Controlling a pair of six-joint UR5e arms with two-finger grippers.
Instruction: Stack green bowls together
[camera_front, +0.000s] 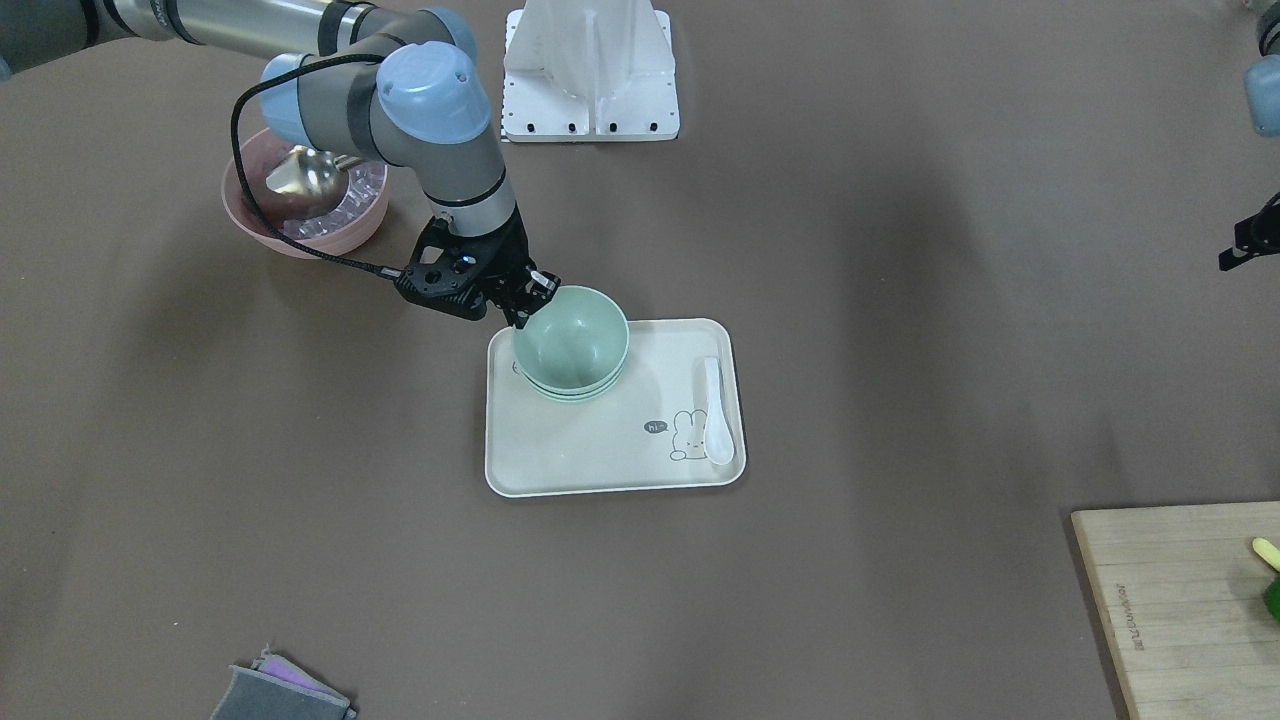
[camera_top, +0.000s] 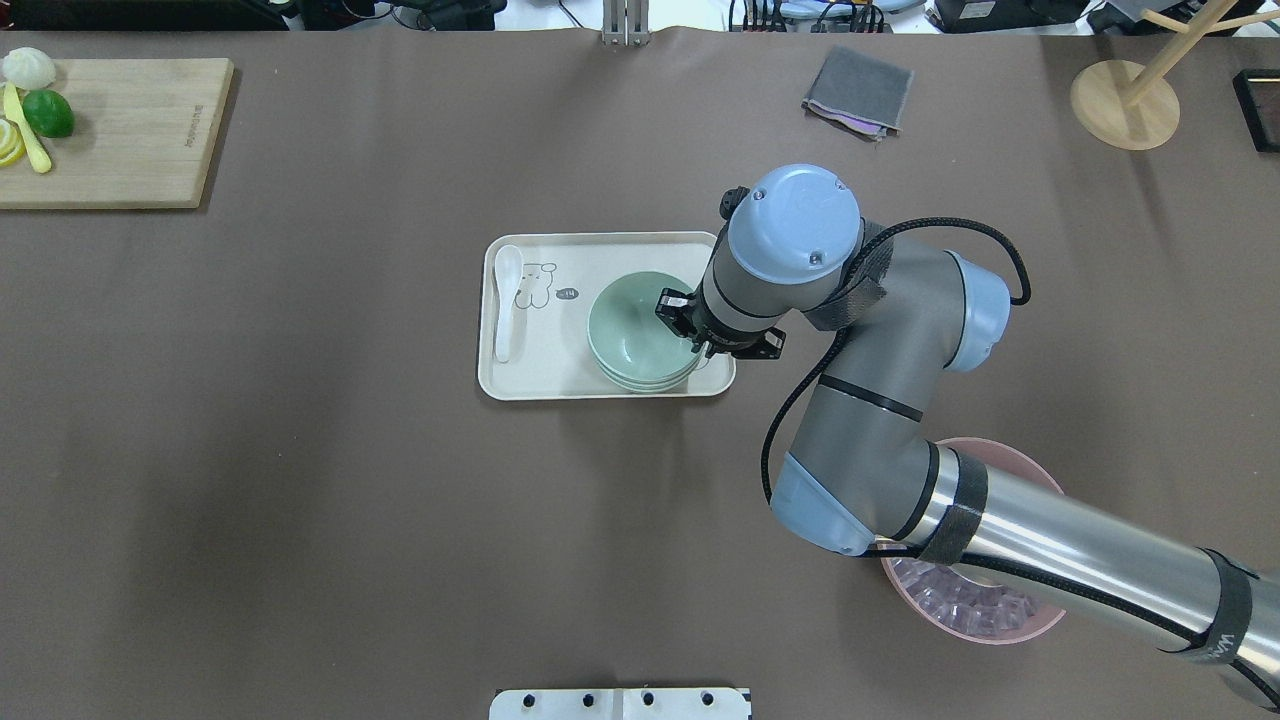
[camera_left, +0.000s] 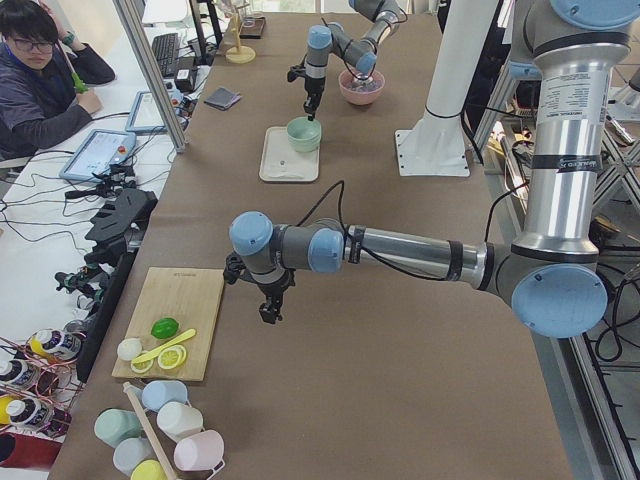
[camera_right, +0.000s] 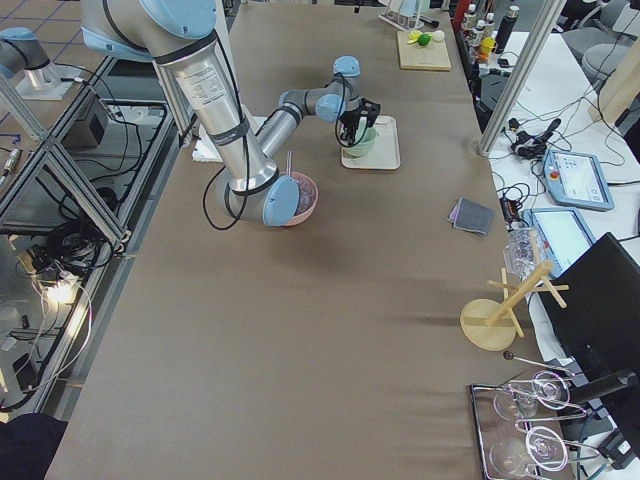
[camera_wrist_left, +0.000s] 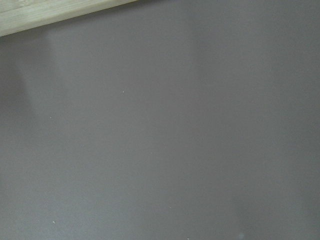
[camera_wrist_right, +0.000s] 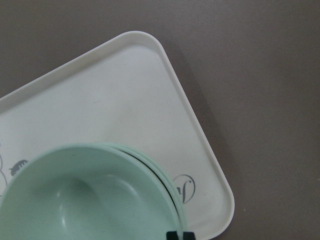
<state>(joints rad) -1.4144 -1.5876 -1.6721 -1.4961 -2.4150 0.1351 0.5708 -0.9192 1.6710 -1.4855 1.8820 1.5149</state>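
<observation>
Three pale green bowls sit nested on the cream tray (camera_front: 600, 462). The top green bowl (camera_front: 572, 338) sits slightly tilted above the lower two bowls (camera_front: 570, 392). My right gripper (camera_front: 527, 300) is shut on the top bowl's rim at the side nearer the robot. In the overhead view it (camera_top: 688, 330) grips the stack's (camera_top: 632, 328) right edge. The right wrist view shows the top bowl (camera_wrist_right: 90, 200) close up, with both fingertips (camera_wrist_right: 180, 235) at its rim. My left gripper (camera_left: 268, 312) hangs over bare table near the cutting board; I cannot tell whether it is open or shut.
A white spoon (camera_front: 716, 410) lies on the tray beside a rabbit drawing. A pink bowl (camera_front: 250, 228) with a metal scoop stands behind my right arm. A cutting board (camera_top: 130, 130) with fruit, a folded grey cloth (camera_top: 858, 90) and a white mount (camera_front: 590, 70) lie further off.
</observation>
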